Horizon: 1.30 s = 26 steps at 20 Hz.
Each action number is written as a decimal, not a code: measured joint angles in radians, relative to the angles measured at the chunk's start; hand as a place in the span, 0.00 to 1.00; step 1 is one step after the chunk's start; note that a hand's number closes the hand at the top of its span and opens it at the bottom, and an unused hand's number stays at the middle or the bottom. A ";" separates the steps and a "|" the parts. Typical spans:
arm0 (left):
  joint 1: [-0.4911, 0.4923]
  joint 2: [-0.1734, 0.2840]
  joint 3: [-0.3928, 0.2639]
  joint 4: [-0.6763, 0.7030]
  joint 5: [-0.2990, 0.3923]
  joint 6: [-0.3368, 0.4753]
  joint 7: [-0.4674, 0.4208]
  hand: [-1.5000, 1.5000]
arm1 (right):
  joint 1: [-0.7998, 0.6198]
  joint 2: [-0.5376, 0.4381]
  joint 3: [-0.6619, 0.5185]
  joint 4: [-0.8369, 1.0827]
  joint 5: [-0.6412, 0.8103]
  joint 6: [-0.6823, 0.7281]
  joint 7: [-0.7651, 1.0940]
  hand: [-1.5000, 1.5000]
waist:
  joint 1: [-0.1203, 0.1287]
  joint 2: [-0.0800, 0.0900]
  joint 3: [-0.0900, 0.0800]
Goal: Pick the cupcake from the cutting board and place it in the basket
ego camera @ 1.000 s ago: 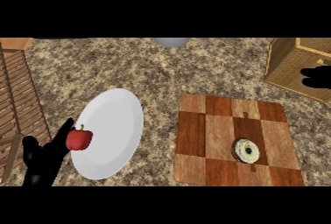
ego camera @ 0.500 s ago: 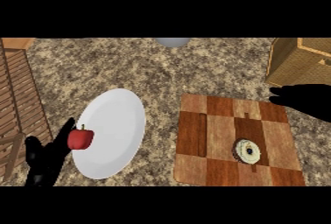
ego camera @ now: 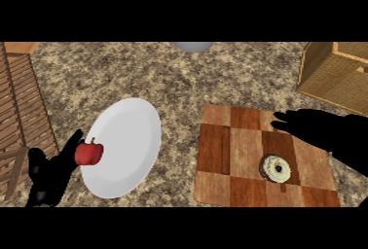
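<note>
The right hand (ego camera: 323,131), black, reaches in from the right edge with fingers straight and spread, holding nothing, over the upper right of the checkered cutting board (ego camera: 223,155). Just below it, lower right of centre, sits the cupcake (ego camera: 275,168): small, round, pale icing around a dark middle. It is likely light, soft and easily squashed; taking it by its sides looks safest. The basket (ego camera: 334,73) stands upper right. The left hand (ego camera: 50,175) holds a red bell pepper at lower left.
</note>
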 measured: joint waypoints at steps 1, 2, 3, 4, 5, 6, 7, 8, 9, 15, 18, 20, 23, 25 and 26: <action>-0.004 0.001 0.004 0.006 0.000 -0.004 -0.003 0.50 | 0.009 0.015 0.012 0.011 0.031 -0.006 -0.015 0.00 | 0.001 0.000 0.000; -0.004 0.001 0.006 0.007 0.000 -0.007 -0.004 0.50 | 0.016 0.028 0.022 0.016 0.054 -0.011 -0.025 0.00 | 0.001 0.000 0.000; -0.005 0.000 0.008 0.016 -0.004 -0.010 -0.017 0.50 | 0.023 0.036 0.029 0.026 0.076 -0.015 -0.040 0.00 | 0.000 0.000 0.001; -0.002 -0.007 0.006 0.017 -0.011 -0.006 -0.026 0.50 | 0.021 0.042 0.030 0.043 0.091 -0.014 -0.055 0.00 | 0.002 -0.001 0.002; -0.003 -0.011 0.005 0.015 -0.017 0.001 -0.021 0.50 | 0.027 0.050 0.039 0.054 0.116 -0.020 -0.069 0.00 | 0.002 -0.001 0.003; 0.003 -0.013 0.001 0.001 -0.018 0.001 -0.014 0.50 | 0.037 0.062 0.053 0.061 0.144 -0.030 -0.079 0.00 | 0.003 -0.001 0.002; 0.006 -0.016 0.000 -0.008 -0.019 0.005 -0.005 0.50 | 0.055 0.072 0.066 0.062 0.170 -0.042 -0.093 0.00 | 0.002 -0.001 0.001; 0.007 -0.018 -0.003 -0.013 -0.026 0.012 0.007 0.50 | 0.067 0.082 0.078 0.068 0.198 -0.053 -0.109 0.00 | 0.001 -0.001 0.001; 0.006 -0.016 0.000 -0.011 -0.025 0.007 0.010 0.50 | 0.081 0.081 0.076 0.075 0.218 -0.064 -0.136 0.00 | -0.001 -0.001 0.001; 0.005 -0.019 0.008 -0.016 -0.029 -0.003 0.021 0.50 | 0.120 0.114 0.095 0.130 0.336 -0.119 -0.224 0.00 | -0.001 -0.001 0.000; 0.001 -0.022 0.014 -0.010 -0.031 -0.007 0.027 0.50 | 0.137 0.137 0.110 0.155 0.383 -0.145 -0.258 0.00 | -0.002 -0.001 0.000; 0.003 -0.026 0.015 -0.013 -0.032 -0.011 0.026 0.50 | 0.136 0.159 0.114 0.177 0.405 -0.157 -0.270 0.00 | -0.001 -0.001 0.000; -0.001 -0.024 0.026 0.001 -0.030 -0.025 0.013 0.50 | 0.130 0.188 0.129 0.196 0.434 -0.161 -0.278 0.00 | -0.001 -0.002 0.000; -0.002 -0.028 0.031 0.008 -0.032 -0.028 0.003 0.50 | 0.138 0.195 0.139 0.220 0.465 -0.177 -0.304 0.00 | -0.001 -0.002 0.001; 0.000 -0.031 0.029 0.002 -0.037 -0.024 0.007 0.50 | 0.135 0.201 0.139 0.224 0.474 -0.176 -0.306 0.00 | -0.001 -0.002 0.001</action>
